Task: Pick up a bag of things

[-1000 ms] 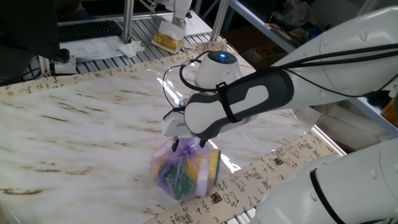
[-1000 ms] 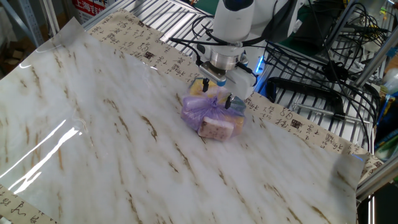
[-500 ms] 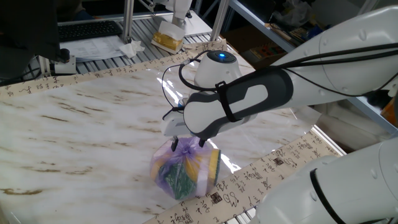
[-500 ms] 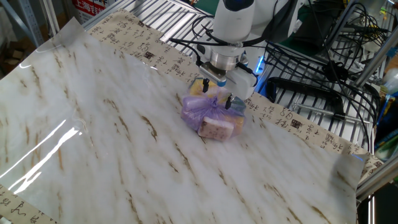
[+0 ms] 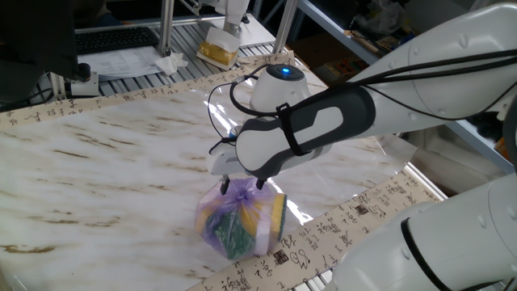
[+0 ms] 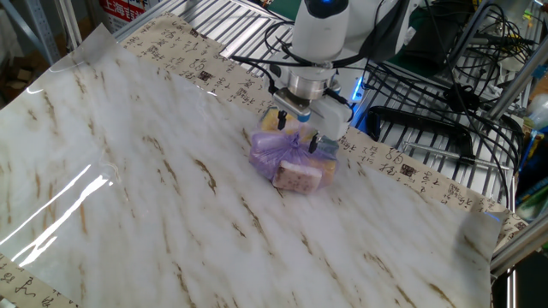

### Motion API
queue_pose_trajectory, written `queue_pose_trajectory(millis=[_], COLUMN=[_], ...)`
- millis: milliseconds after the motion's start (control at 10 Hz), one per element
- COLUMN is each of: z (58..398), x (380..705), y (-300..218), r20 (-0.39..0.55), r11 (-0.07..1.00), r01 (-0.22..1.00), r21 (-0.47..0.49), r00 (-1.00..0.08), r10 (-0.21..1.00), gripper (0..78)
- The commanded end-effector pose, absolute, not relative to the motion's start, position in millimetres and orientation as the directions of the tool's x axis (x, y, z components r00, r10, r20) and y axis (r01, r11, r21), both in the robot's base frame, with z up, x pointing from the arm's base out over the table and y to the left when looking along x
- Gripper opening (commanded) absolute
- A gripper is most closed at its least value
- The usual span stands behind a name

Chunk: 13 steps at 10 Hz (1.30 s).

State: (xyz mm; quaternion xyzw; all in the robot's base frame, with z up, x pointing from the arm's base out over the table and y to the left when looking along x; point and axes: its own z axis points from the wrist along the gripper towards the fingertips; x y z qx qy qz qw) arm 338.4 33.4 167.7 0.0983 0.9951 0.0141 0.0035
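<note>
The bag of things (image 5: 238,220) is a translucent purple plastic bag with green, yellow and white items inside. It rests on the marble tabletop (image 5: 113,162) near the edge. It also shows in the other fixed view (image 6: 287,158). My gripper (image 5: 242,186) points down right over the bag's top. Its two fingers stand apart on either side of the knot, as the other fixed view shows (image 6: 299,130). The bag still sits on the table.
A paper strip with printed characters (image 5: 323,234) runs along the table edges. A yellow packet (image 5: 218,50) and a keyboard (image 5: 113,39) lie beyond the far edge. A black wire rack (image 6: 428,103) and cables stand behind the arm.
The arm has shifted very slightly over the bag. The bag has not moved and the fingers remain apart.
</note>
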Motion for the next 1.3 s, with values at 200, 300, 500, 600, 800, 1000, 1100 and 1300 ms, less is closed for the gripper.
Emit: queue_pose_trajectory(millis=[200, 300, 500, 600, 800, 1000, 1100, 1300], z=[167.9, 167.9, 167.9, 167.9, 167.9, 167.9, 167.9, 167.9], x=[341.6, 341.6, 341.6, 341.6, 341.6, 341.6, 341.6, 341.6], y=[33.8, 33.8, 33.8, 33.8, 33.8, 33.8, 33.8, 33.8], r20=[-0.012, -0.012, -0.012, -0.012, -0.012, -0.012, -0.012, -0.012], r11=[0.981, 0.981, 0.981, 0.981, 0.981, 0.981, 0.981, 0.981], r01=[0.191, 0.193, 0.193, 0.193, 0.193, 0.193, 0.193, 0.193], r21=[0.026, 0.024, 0.022, 0.022, 0.022, 0.022, 0.022, 0.022], r00=[-0.981, -0.981, -0.981, -0.981, -0.981, -0.981, -0.981, -0.981], r10=[0.191, 0.194, 0.193, 0.194, 0.194, 0.194, 0.194, 0.194], gripper=[77.5, 77.5, 77.5, 1.2, 1.2, 1.2, 1.2, 1.2])
